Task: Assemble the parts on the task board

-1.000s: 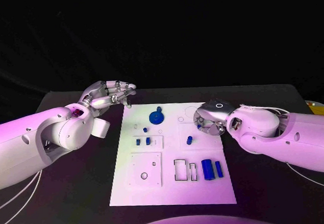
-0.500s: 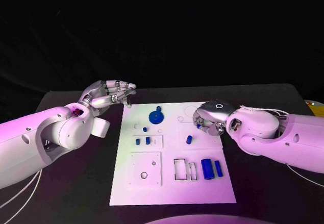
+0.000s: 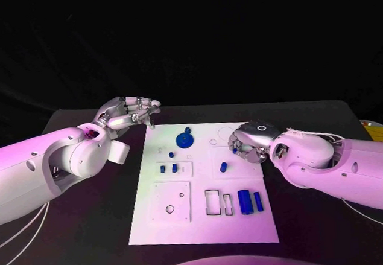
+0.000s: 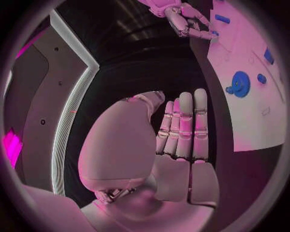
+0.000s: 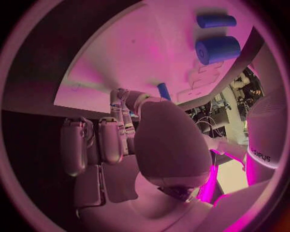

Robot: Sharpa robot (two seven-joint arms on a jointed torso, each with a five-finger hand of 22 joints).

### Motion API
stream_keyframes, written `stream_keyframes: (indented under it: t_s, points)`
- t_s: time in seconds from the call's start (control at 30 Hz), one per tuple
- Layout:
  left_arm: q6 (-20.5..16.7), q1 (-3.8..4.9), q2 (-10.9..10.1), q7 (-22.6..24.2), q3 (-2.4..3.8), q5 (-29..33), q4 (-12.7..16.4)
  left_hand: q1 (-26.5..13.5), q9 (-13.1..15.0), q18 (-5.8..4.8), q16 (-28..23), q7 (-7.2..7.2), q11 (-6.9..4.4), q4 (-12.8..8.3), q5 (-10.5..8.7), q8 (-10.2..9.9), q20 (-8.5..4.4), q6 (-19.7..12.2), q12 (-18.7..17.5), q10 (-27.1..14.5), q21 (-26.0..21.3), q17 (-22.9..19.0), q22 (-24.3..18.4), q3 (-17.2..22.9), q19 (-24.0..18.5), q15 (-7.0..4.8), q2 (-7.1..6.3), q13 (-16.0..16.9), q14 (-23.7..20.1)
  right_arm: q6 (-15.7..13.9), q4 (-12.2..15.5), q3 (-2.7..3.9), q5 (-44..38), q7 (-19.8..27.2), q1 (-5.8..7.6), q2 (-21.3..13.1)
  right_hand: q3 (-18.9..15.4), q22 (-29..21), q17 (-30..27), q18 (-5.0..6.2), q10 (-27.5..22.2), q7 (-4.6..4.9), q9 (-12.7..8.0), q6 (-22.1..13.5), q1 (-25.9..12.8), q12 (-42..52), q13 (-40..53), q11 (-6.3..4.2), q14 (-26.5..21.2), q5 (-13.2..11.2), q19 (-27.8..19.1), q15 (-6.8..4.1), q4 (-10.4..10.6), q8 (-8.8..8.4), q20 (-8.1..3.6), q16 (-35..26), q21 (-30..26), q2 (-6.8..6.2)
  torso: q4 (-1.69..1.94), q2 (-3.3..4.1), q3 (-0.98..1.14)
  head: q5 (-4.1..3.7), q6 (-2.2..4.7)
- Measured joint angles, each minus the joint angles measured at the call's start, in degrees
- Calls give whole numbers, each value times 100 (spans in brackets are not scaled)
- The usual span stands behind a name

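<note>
The left hand sits in the upper left of the frame, just off the far left corner of the white board, over the dark table. Its fingers are curled loosely inward with the tips close together, and nothing shows between them; in the left wrist view the same hand has its fingers lying straight, side by side. The right hand hangs at the board's right edge, right of centre in the frame, fingers bent down toward the surface; whether they pinch anything I cannot tell.

There is free tabletop left of the board and along its near edge, and the board's lower left area holds a white plate with holes.

Compared with a second ago, the right arm has slid slightly toward the lower right of the frame, while the left hand stays where it was. The parts have not moved.

A blue gear lies on the board's upper middle, down and right of the left hand. A small blue peg sits just below and left of the right hand. Two blue cylinders lie toward the board's lower right.
</note>
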Motion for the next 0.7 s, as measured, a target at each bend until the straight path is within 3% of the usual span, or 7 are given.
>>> stream_keyframes:
  t_s: [0.2, 0.43, 0.7]
  points:
    - [0, 0, 8, -16, 0, -1, -23, 0, -7, 0, 0, 21, 22, 0, 0, -21, 0, -21, -28, -22, -23, -6, -6, 0, 0, 0, 0, -14, 0, -95, 163, 29, 88, 0, 37, -96, 0, 0, -9, 0, 9, -3, 0, 3, -62, -10, -3, -8, 0, -23, 0, 0, 0, 2, 0, 0, 0, -19, -3, -1, 1, -1, 15]
    - [4, 0, 14, -38, 0, -2, -32, 0, -7, 1, -20, 21, 36, -16, 0, -44, 0, -61, -29, -36, -22, -6, -12, -17, 0, 22, 0, -21, -21, -163, 566, 65, 221, 2, 141, -262, 13, 4, -9, 0, 9, -3, 0, 3, -76, -32, -2, -8, 0, -24, 0, 0, -15, 6, 0, 0, -1, -33, -6, 2, 3, 17, 19]
    - [16, -1, 49, -59, 0, -8, -42, 0, -11, 1, -20, 42, 41, -16, 0, -44, 0, -82, -29, -41, -23, -12, -11, -16, -1, 22, 0, -21, -21, -229, 1011, 72, 320, -4, 158, -133, 13, 4, -22, 1, 9, -1, 0, 1, -76, -33, -3, -8, 0, -34, 0, 0, -15, 6, 0, 0, -1, -33, -9, 8, 4, 73, 16]
